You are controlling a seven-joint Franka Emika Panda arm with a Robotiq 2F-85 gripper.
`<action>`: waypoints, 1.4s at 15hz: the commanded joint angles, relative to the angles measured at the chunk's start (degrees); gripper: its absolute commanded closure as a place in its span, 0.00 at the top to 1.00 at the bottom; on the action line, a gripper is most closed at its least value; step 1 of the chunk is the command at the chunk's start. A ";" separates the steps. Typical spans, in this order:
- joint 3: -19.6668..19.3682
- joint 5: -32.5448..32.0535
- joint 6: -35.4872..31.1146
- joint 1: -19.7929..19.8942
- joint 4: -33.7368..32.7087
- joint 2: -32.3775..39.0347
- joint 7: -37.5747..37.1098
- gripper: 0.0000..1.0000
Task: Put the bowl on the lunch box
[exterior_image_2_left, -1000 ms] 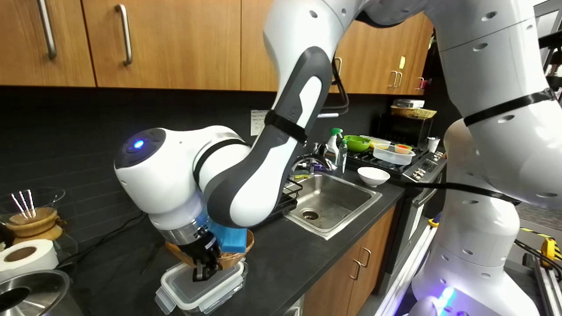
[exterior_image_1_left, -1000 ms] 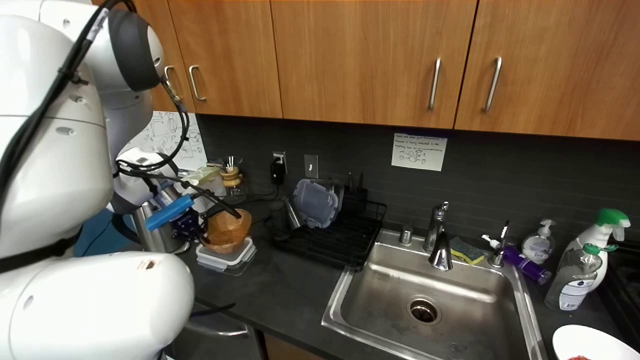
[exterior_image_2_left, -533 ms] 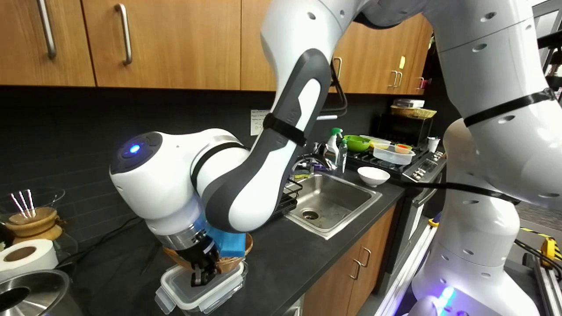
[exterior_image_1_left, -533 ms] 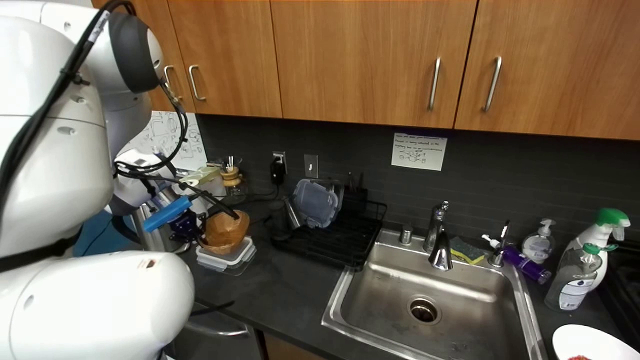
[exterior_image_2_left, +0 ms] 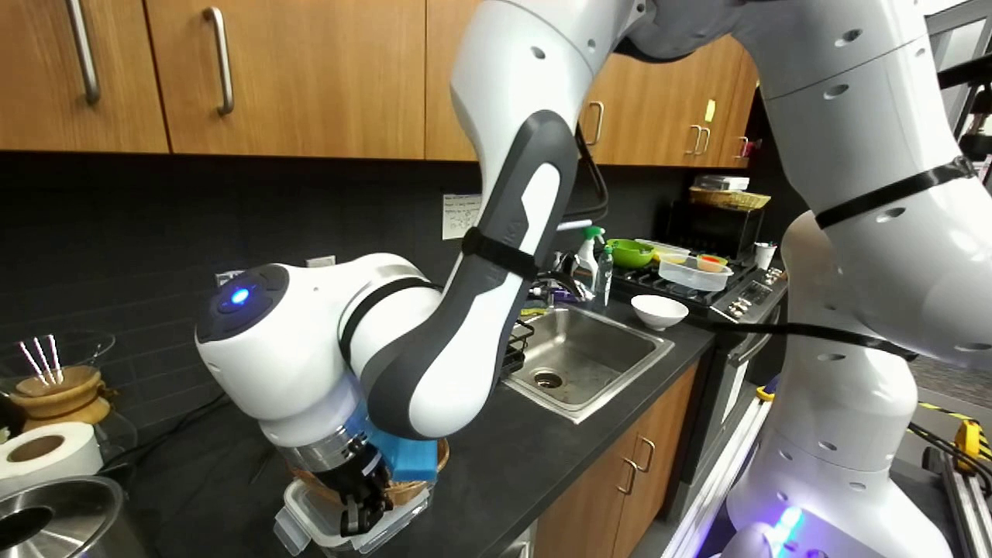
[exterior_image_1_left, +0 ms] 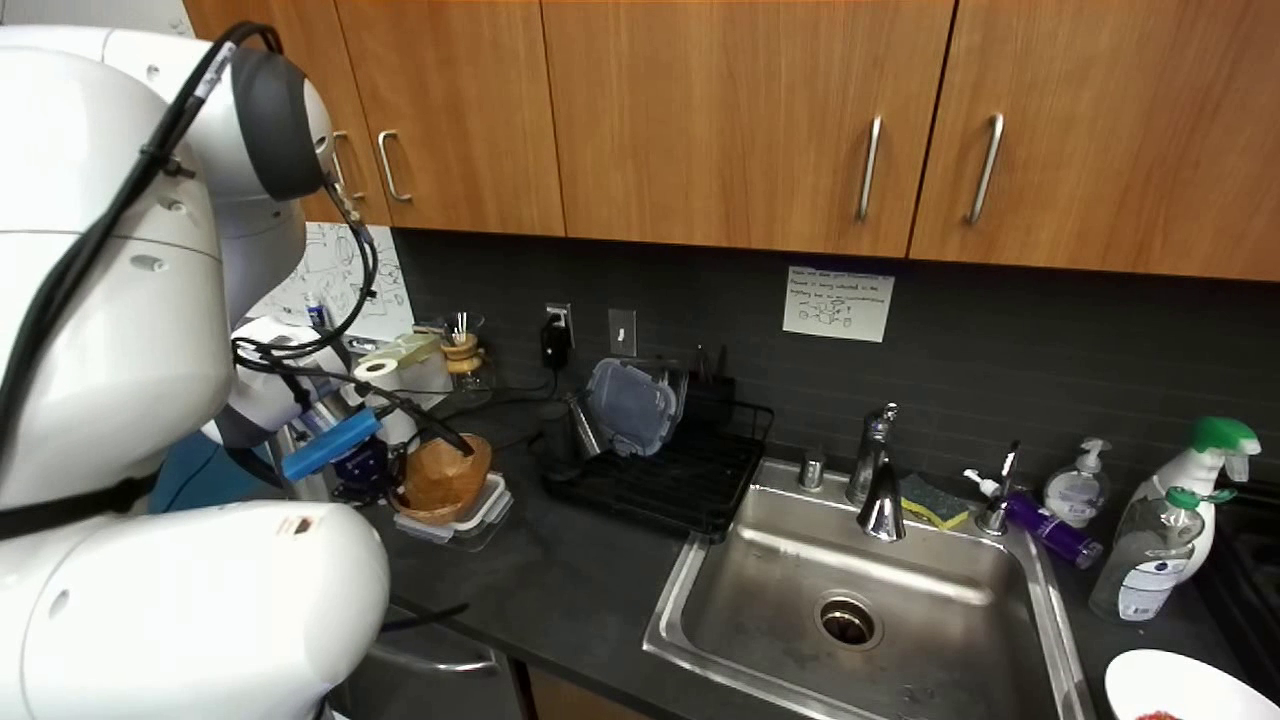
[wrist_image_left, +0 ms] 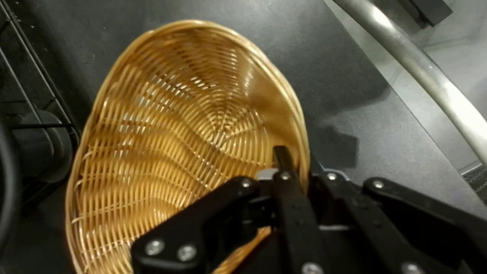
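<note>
Pinches the bowl (wrist_image_left: 179,144) by one edge in the gripper (wrist_image_left: 299,163), tilted and jutting sideways from it over the box (exterior_image_2_left: 318,519) just below — whether touching, impossible to tell — so probably needs only to level off and ease straight down before letting go.

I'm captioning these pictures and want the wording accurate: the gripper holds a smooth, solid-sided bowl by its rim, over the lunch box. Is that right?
Not quite: the bowl isn't smooth and solid-sided. It is woven, as the wrist view shows clearly. The rest stands: the gripper holds it by its rim, over the lunch box.
</note>
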State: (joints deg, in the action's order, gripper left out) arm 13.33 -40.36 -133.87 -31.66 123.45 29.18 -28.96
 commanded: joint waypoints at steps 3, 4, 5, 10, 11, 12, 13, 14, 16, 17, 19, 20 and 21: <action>-0.96 -0.46 -1.10 -1.57 -0.88 1.49 1.14 0.02; -1.02 -0.48 -1.33 -1.58 -0.95 1.55 1.36 0.02; -0.99 -0.42 -1.58 -1.56 -0.97 1.48 1.51 0.02; -0.92 0.58 -0.96 -1.57 -0.52 0.97 0.90 0.09; -0.92 0.58 -0.97 -1.58 -0.52 0.97 0.91 0.09; -0.92 0.59 -0.98 -1.58 -0.52 0.97 0.92 0.09; -0.92 0.59 -0.99 -1.58 -0.52 0.97 0.92 0.09; -0.92 0.59 -0.99 -1.58 -0.52 0.97 0.92 0.09; -0.92 0.59 -0.99 -1.58 -0.52 0.97 0.93 0.09; -0.92 0.59 -1.00 -1.58 -0.53 0.97 0.93 0.09; -0.92 0.59 -1.00 -1.58 -0.53 0.97 0.94 0.09; -0.92 0.59 -1.01 -1.58 -0.53 0.97 0.94 0.09; -0.92 0.59 -1.01 -1.58 -0.53 0.97 0.94 0.09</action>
State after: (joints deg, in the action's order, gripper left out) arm 13.16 -40.36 -134.74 -32.46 122.91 30.29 -28.41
